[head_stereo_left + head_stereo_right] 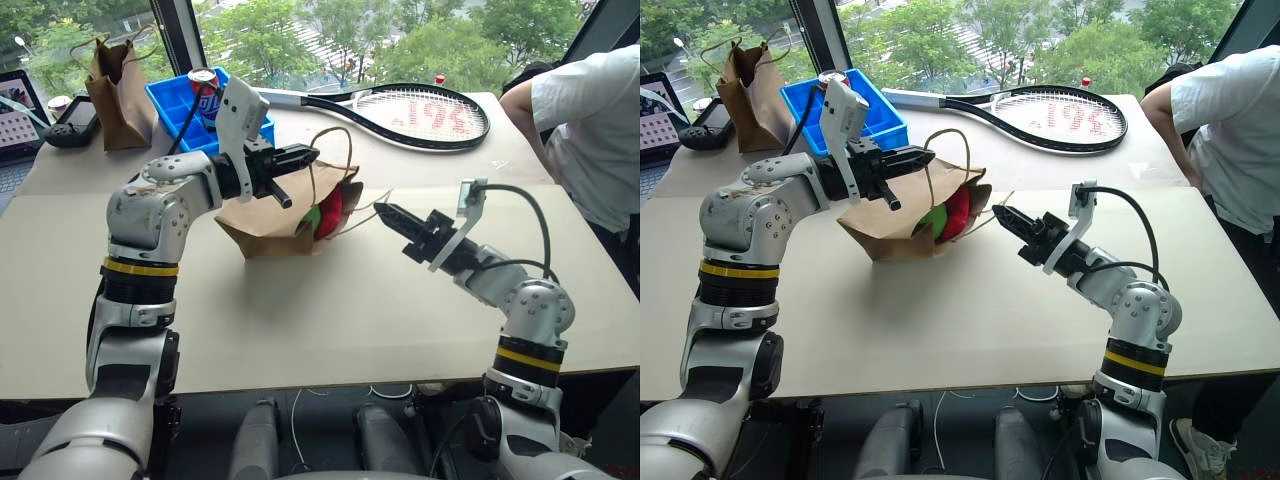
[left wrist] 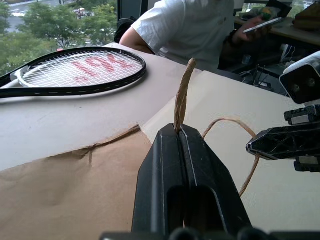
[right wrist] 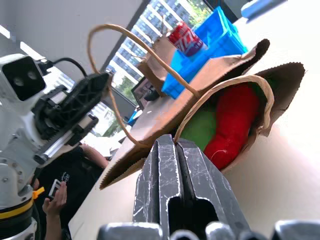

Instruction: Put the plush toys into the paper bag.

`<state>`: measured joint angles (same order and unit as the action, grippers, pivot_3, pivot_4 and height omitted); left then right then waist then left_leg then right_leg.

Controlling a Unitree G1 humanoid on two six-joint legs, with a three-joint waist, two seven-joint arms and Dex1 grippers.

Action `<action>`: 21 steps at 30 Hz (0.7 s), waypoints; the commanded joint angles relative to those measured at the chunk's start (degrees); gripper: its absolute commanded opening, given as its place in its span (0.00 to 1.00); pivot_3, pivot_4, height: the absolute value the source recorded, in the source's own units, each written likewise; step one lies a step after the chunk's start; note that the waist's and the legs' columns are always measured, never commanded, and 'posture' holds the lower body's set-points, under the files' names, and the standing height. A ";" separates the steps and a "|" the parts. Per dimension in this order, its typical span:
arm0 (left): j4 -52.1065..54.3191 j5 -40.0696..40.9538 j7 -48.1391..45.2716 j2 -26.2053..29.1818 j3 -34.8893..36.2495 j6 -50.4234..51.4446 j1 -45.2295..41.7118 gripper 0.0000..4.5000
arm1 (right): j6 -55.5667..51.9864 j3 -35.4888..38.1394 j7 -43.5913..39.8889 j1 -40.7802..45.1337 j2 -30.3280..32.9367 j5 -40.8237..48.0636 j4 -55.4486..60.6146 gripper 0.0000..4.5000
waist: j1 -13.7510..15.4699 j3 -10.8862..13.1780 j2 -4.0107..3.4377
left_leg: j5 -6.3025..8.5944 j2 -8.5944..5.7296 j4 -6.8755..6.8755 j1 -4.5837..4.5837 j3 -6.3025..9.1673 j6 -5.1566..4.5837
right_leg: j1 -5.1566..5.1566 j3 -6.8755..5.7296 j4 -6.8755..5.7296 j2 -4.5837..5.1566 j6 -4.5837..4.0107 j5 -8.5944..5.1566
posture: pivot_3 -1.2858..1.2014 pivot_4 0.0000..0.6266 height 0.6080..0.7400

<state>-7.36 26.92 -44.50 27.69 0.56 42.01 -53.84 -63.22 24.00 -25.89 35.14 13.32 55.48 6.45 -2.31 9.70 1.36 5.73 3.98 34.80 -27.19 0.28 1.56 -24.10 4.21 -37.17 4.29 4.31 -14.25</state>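
Two grippers work over the table. The left gripper is clamped on one twine handle of the paper bag, which lies on its side mid-table, mouth facing right. The right gripper is clenched on the other twine handle, just right of the mouth. Both plush toys, the red toy and the green toy, sit inside near the opening. If the left arm lifts the handle unevenly, the mouth could tip and spill them, or the thin twine could tear. The left wrist view shows the pinch on the twine; the right wrist view shows the toys inside.
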 commanded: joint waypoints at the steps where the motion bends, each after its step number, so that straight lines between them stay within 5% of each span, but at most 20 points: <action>1: -2.43 -1.64 -0.10 1.59 2.45 -4.79 -4.70 0.00 | -0.59 -0.59 1.53 7.18 2.08 4.86 3.76 0.01 | 0.01 0.00 0.00 | 0.00 0.00 -0.02 -0.03 0.00 0.00 | -0.04 0.00 0.01 0.00 0.00 0.00 | 0.52 0.24 0.99; 9: -7.63 -3.45 -0.12 2.65 3.74 -9.54 -7.38 0.00 | -1.44 -2.49 6.36 15.47 2.45 9.89 4.32 0.01 | 0.11 0.00 0.00 | 0.00 0.00 -0.07 -0.06 0.00 -0.01 | -0.03 -0.02 0.03 0.01 0.01 -0.01 | 0.52 0.24 0.99; 17: -3.75 -2.48 -2.26 3.46 2.47 -6.26 -3.87 0.00 | -4.91 -3.84 11.01 12.25 5.56 16.10 7.52 0.01 | 0.31 0.00 -0.01 | 0.00 0.00 -0.06 -0.10 0.00 -0.01 | -0.03 -0.03 0.03 0.03 0.00 0.00 | 0.52 0.24 0.99; 20: -0.55 -0.25 -4.71 4.73 2.49 -2.22 -1.66 0.18 | -6.80 -3.47 12.69 10.21 8.10 19.12 7.65 0.00 | 0.18 0.01 -0.01 | 0.00 0.00 -0.06 -0.10 0.00 -0.01 | -0.03 -0.03 0.03 0.03 0.00 0.00 | 0.52 0.24 0.99; 21: 0.60 0.93 -5.73 5.29 2.75 -0.68 -0.97 0.26 | -7.38 -3.52 12.69 9.66 9.25 19.85 7.92 0.07 | 0.15 0.00 0.00 | 0.00 0.00 -0.07 -0.10 0.00 -0.01 | -0.05 -0.02 0.02 0.03 0.00 0.00 | 0.52 0.24 0.99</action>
<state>-10.81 25.10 -48.16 31.65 2.35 38.71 -54.81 -69.51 19.70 -13.57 44.74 20.55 72.27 11.88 -2.16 9.70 1.36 5.73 3.98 34.74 -27.29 0.28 1.54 -24.15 4.18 -37.16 4.32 4.31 -14.25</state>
